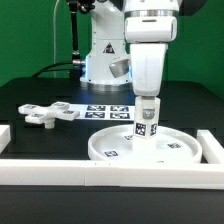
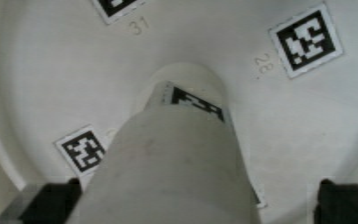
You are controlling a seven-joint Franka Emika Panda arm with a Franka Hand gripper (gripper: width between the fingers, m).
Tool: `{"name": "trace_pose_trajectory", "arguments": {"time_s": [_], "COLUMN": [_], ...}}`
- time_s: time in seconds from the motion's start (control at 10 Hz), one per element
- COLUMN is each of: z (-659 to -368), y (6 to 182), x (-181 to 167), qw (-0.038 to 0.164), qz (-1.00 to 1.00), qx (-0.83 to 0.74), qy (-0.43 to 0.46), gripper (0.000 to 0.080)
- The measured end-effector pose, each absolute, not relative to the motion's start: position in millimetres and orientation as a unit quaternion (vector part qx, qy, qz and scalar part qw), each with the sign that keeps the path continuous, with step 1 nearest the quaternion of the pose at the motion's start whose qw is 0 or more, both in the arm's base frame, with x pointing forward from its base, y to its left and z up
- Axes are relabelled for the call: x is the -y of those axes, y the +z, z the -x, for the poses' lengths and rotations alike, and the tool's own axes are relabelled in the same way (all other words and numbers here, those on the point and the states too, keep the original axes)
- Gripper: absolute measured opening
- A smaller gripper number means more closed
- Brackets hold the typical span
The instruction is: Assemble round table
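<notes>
The white round disc lies flat near the front rail, markers on its face. The short marked cylinder leg stands upright at its centre. My gripper hangs straight down over the leg's upper end. In the wrist view the leg runs between the dark fingertips, with a visible gap to the finger on one side; the gripper looks open around it. The disc fills the background there. The cross-shaped foot piece lies on the black table at the exterior view's left.
The marker board lies behind the disc. White border rails run along the front, the exterior view's right and its left. The robot base stands at the back.
</notes>
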State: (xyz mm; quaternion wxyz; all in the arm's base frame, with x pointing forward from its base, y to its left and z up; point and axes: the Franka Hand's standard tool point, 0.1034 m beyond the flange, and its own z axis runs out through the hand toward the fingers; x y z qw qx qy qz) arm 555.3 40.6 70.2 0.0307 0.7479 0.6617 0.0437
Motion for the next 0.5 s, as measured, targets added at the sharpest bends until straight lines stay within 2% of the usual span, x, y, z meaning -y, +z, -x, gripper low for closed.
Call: {"name": "trace_pose_trajectory", "arguments": {"time_s": [0.5], "z": [-573.5], "y": [75.6], "x": [-43.0], "qw": [0.060], "qz": [-0.644], "qx": [-0.762], "qy": [0.028], "gripper": [0.0649]}}
